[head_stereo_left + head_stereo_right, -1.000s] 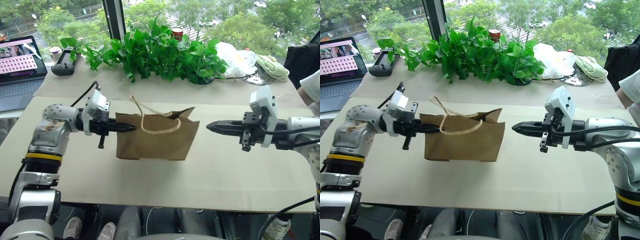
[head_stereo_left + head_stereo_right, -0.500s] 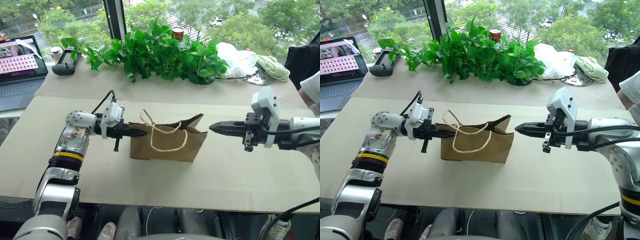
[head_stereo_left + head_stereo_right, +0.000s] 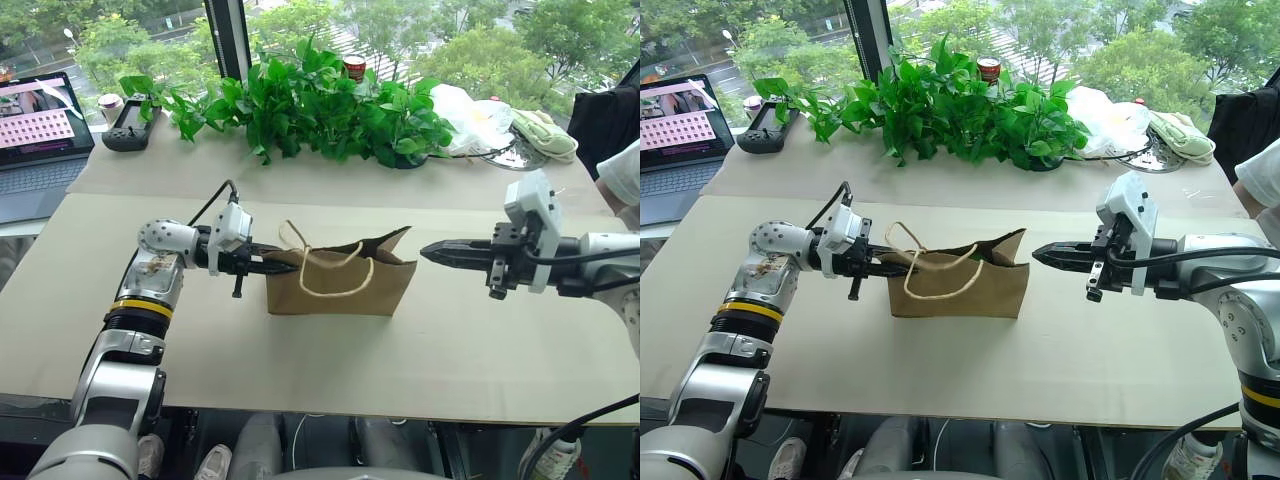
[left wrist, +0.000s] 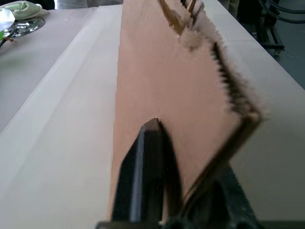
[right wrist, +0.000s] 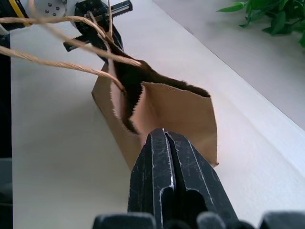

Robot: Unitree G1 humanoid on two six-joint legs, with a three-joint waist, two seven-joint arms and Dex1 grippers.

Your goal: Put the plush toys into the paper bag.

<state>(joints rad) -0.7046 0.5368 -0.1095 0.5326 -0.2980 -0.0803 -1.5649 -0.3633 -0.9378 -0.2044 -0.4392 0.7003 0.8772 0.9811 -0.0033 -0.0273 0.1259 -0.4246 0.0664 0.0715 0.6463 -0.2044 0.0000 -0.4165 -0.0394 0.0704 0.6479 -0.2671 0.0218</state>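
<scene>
I see a pale table (image 3: pixel 330 370) by a window, with leafy plants (image 3: pixel 320 105) along the far side. The paper bag (image 3: pixel 342 283) stands mid-table, mouth up, long axis running left to right; no print on it. My left gripper (image 3: pixel 292 267) has its fingers parted about the bag's left top edge. My right gripper (image 3: pixel 428 251) hangs closed and empty, just beside the bag's right end. Bare tabletop lies in front.
</scene>
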